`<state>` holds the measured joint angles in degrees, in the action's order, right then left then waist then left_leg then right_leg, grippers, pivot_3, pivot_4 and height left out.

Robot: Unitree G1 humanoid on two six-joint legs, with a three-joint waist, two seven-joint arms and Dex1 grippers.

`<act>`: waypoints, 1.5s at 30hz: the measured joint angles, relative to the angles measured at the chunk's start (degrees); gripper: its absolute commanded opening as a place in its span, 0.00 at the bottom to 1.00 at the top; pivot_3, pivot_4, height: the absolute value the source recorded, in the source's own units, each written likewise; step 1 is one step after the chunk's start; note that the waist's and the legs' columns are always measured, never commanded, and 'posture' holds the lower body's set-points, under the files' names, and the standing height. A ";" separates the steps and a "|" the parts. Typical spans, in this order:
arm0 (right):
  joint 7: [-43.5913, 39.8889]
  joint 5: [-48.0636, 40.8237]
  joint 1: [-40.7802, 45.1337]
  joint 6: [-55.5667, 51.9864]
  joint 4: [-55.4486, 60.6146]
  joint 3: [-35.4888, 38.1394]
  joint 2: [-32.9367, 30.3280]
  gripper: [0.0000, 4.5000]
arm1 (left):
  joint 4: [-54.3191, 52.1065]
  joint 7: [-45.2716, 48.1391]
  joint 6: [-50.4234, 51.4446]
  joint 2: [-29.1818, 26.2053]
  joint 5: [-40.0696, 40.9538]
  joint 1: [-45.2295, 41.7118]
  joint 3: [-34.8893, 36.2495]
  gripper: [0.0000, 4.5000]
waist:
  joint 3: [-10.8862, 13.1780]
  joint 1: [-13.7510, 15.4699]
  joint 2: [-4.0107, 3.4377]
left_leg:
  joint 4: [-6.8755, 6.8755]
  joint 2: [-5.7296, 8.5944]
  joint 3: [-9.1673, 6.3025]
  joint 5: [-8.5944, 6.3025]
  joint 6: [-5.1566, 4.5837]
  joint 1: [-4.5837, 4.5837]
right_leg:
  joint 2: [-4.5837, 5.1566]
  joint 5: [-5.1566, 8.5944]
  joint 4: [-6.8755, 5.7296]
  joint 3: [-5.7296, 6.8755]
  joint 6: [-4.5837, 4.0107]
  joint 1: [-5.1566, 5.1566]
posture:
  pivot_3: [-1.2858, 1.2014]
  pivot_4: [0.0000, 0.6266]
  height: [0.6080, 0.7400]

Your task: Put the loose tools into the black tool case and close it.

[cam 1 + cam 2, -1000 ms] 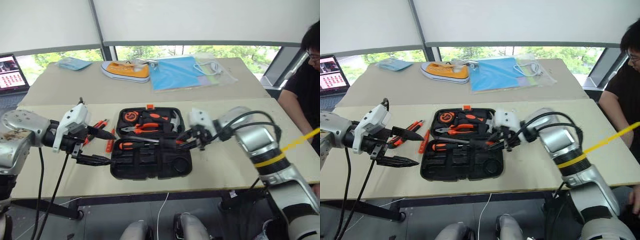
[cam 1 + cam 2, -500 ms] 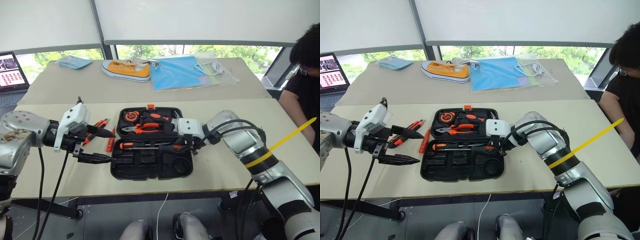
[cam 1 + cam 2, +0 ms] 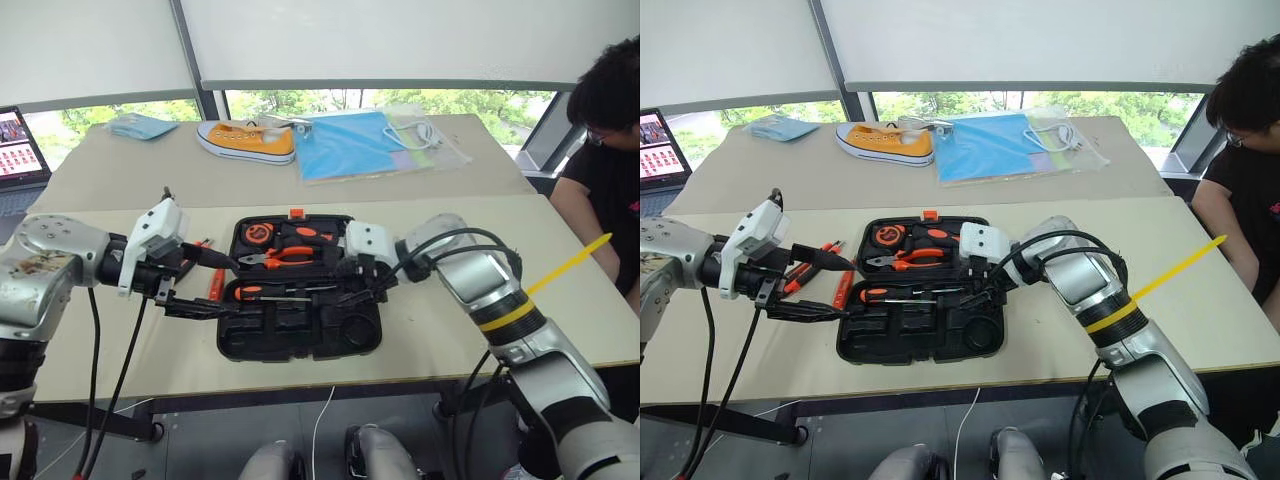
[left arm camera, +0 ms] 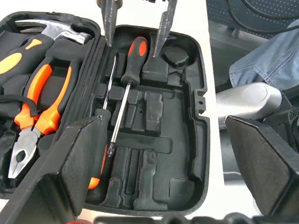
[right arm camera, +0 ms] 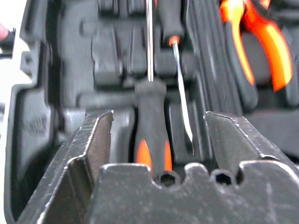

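The black tool case [image 3: 300, 338] lies open on the near table, with pliers [image 3: 290, 256] and a hammer in its far half. Two long screwdrivers [image 4: 127, 88] lie in its near half. My right gripper [image 3: 352, 285] is open, one finger on each side of a screwdriver's black-and-orange handle [image 5: 152, 140] without touching it. My left gripper [image 3: 235, 290] hangs open over the case's left edge with nothing in it. Loose tools [image 3: 805, 270] with orange handles lie on the table to the left of the case, partly behind the left gripper.
On the far table are a yellow shoe [image 3: 248, 140], a blue folder [image 3: 350, 145] and a blue cloth [image 3: 140, 125]. A laptop [image 3: 20, 140] stands at the far left. A person [image 3: 605, 170] sits at the right edge.
My right gripper brought a screwdriver left and down into the case's near half and opened off it. The left gripper has hardly moved.
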<state>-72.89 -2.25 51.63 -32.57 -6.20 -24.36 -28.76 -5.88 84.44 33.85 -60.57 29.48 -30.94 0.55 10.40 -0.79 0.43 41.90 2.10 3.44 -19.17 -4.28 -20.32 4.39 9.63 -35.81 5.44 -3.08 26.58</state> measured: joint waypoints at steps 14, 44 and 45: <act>5.89 0.44 -3.98 0.14 0.52 -1.28 3.24 0.01 | 0.82 -0.69 -1.19 1.35 -0.40 -0.14 -0.51 1.00 | 0.00 0.05 0.00 | -0.02 0.04 0.00 0.00 0.01 0.00 | 0.01 0.01 0.01 0.00 0.00 0.00 | 0.52 0.24 0.84; 8.29 -33.97 -14.44 -22.83 28.41 27.25 -7.47 1.00 | -16.14 -32.64 10.95 15.85 -1.30 50.25 41.65 1.00 | -0.05 0.57 0.17 | -0.78 -0.04 -0.03 -0.23 0.53 0.17 | 0.06 0.01 0.59 0.12 0.00 -0.07 | 0.52 0.24 0.84; 8.94 -34.94 -14.85 -22.86 29.10 27.43 -7.98 1.00 | -16.77 -33.74 11.25 16.10 -1.32 51.16 41.78 1.00 | -0.05 1.00 0.17 | -0.78 -0.04 -0.04 -0.24 0.54 0.18 | 0.07 0.00 0.62 0.11 0.02 -0.09 | 0.52 0.24 0.84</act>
<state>-63.96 -37.19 36.78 -55.43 22.90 3.08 -36.75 -22.65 50.70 45.10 -44.47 28.16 20.22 42.34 10.34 0.20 0.60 41.12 2.07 3.41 -19.41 -3.74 -20.14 4.45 9.63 -35.20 5.55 -3.07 26.49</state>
